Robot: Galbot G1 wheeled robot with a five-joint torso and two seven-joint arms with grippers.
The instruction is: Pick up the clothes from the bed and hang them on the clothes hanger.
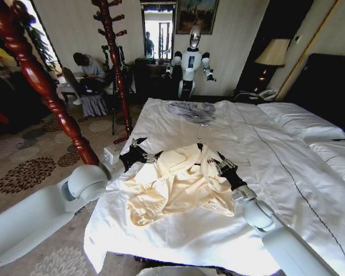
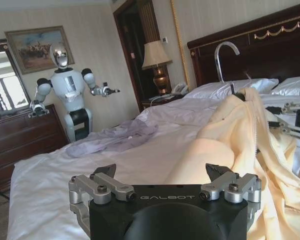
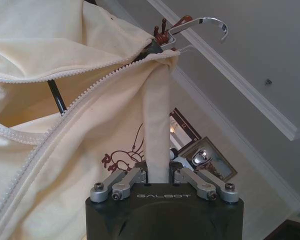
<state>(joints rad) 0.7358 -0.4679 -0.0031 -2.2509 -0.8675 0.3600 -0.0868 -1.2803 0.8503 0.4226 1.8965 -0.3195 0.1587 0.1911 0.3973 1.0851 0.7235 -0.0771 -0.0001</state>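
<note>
A pale cream garment (image 1: 178, 184) lay spread on the white bed (image 1: 276, 167), near its foot-end edge, with the black hanger (image 1: 202, 138) tucked inside the collar — its silver hook stuck out toward the far side of the bed. The right gripper (image 1: 213, 165) sat at the garment's side nearer the pillows, its jaws closed on a fold of the cream fabric just below the hook. The left gripper (image 1: 148, 152) rested at the opposite edge of the garment, jaws spread wide and holding nothing. A grey-blue garment (image 1: 191, 109) lay farther across the bed, well apart.
</note>
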